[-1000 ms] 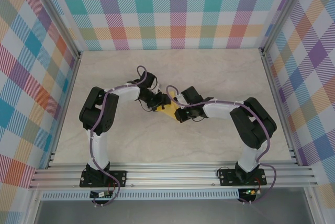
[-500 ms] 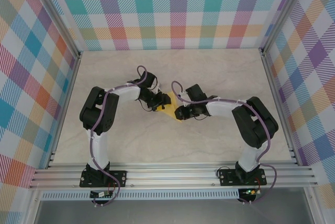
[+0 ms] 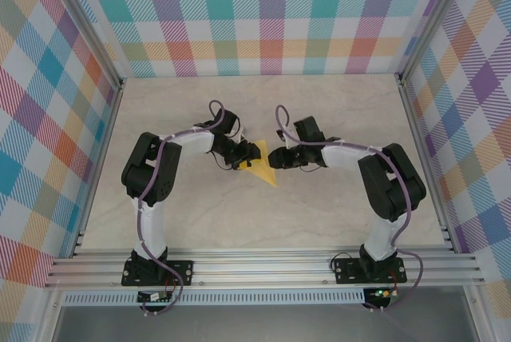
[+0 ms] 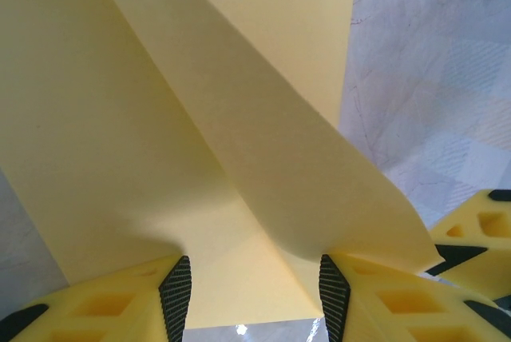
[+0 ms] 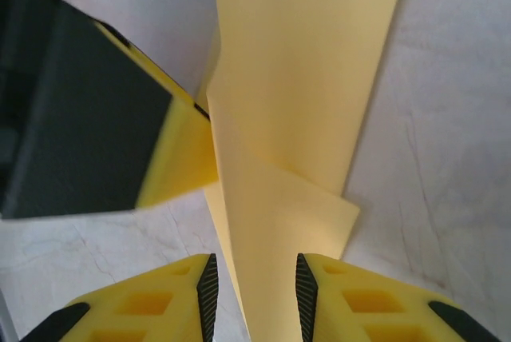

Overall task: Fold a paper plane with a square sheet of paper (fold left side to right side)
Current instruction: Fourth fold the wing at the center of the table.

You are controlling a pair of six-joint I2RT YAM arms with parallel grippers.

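Note:
The yellow sheet of paper (image 3: 262, 168) lies folded in overlapping layers on the table between the two grippers. In the left wrist view the paper (image 4: 160, 118) runs between my left gripper's (image 4: 254, 290) spread pads, and one flap lifts up over the right finger. That gripper (image 3: 242, 160) is open at the paper's left edge. My right gripper (image 3: 275, 158) is open at the paper's right side. In its wrist view a narrow folded strip of paper (image 5: 303, 78) lies between the parted pads of the right gripper (image 5: 252, 294), untouched by either pad.
The pale marbled table (image 3: 263, 222) is framed by aluminium rails and checked walls. A finger of the left gripper (image 5: 172, 158) stands close beside the paper in the right wrist view. The right gripper's finger (image 4: 479, 230) shows at the edge of the left wrist view.
The right gripper has opened, let go of the paper and drawn back up and to the right. The paper now shows more in the top view. The left gripper has stayed put.

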